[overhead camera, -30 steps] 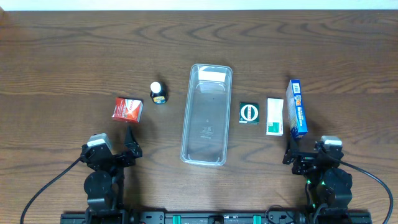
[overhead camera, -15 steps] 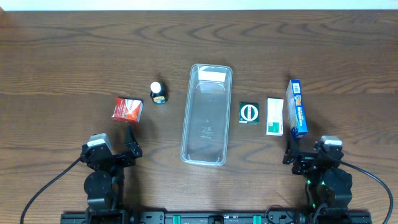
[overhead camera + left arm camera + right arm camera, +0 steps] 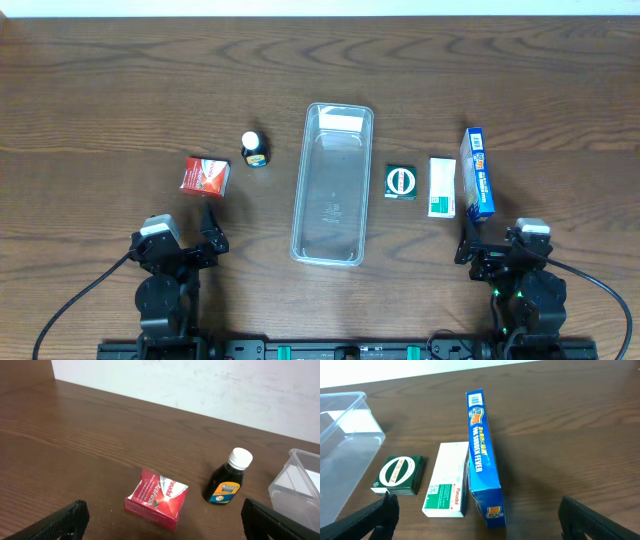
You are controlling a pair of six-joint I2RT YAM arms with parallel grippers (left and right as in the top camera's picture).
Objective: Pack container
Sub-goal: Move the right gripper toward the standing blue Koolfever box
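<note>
The clear container point(image 3: 333, 185) lies empty, long side running away from me, in the table's middle; its corner shows in the left wrist view point(image 3: 300, 480) and the right wrist view point(image 3: 345, 425). Left of it are a red box point(image 3: 205, 174) point(image 3: 157, 497) and a dark bottle with a white cap point(image 3: 254, 149) point(image 3: 227, 477). Right of it are a green box point(image 3: 401, 182) point(image 3: 398, 475), a white-green box point(image 3: 442, 186) point(image 3: 447, 480) and a blue box on edge point(image 3: 478, 172) point(image 3: 484, 460). My left gripper point(image 3: 208, 232) point(image 3: 162, 520) and right gripper point(image 3: 478, 243) point(image 3: 477, 515) are open and empty near the front edge.
A white wall point(image 3: 200, 385) stands behind the table's far edge. Bare wood lies between each gripper and the boxes.
</note>
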